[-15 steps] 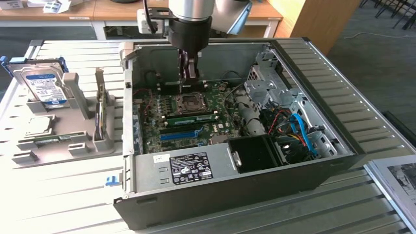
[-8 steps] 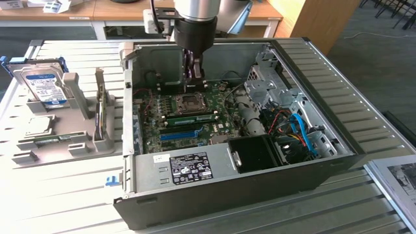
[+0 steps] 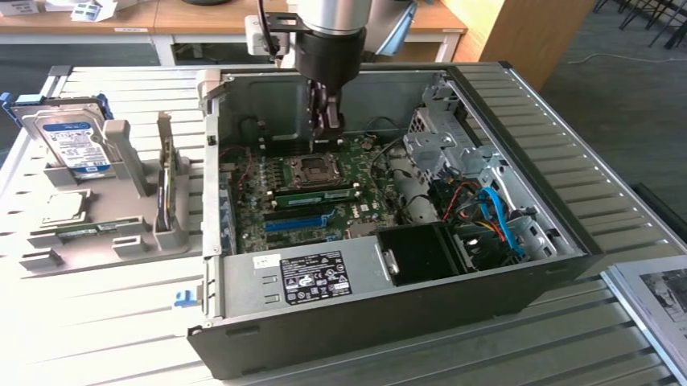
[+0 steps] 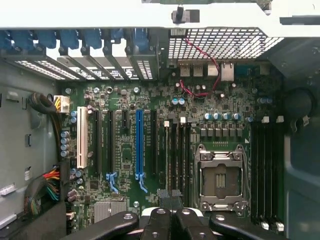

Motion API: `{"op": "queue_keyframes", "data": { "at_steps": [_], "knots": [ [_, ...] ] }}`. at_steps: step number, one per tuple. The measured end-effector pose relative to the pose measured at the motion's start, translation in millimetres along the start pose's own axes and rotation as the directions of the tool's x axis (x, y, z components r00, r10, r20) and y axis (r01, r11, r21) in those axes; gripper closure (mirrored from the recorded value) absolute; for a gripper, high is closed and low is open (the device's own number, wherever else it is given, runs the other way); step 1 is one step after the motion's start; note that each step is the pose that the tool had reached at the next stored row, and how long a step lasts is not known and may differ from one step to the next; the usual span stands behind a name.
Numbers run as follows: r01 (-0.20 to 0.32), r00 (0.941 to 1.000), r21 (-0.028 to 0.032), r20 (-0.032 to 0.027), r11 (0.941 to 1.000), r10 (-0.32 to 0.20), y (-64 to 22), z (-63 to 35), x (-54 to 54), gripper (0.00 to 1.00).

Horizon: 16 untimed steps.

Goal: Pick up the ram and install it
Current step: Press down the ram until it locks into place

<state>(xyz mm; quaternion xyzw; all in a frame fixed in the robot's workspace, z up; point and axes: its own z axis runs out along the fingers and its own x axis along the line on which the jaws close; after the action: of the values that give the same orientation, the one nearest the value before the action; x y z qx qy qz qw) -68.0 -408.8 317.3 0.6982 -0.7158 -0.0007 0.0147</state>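
Note:
The ram, a long thin green stick, lies seated along a memory slot on the motherboard, just in front of the CPU socket. My gripper hangs inside the open computer case above the board, raised clear of the ram, fingers shut with nothing seen between them. In the wrist view the fingertips sit in line with one end of the dark memory slots, beside the empty CPU socket. From straight above I cannot tell the ram apart from its slot.
The case walls surround the board; cables and a drive cage crowd the exterior view's right. Left of the case, a grey holder carries a hard drive, a silver CPU chip and a thin board on edge.

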Motion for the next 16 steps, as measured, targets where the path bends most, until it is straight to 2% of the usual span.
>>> {"op": "queue_keyframes", "data": {
  "at_steps": [11,16],
  "knots": [
    [0.0,1.0,0.0001,0.0002,1.0,0.0,-2.1,-0.1,-0.1,0.9],
    [0.0,1.0,-0.0002,-0.0001,1.0,0.0,-2.1,-3.1,0.0,0.9]
  ]
}}
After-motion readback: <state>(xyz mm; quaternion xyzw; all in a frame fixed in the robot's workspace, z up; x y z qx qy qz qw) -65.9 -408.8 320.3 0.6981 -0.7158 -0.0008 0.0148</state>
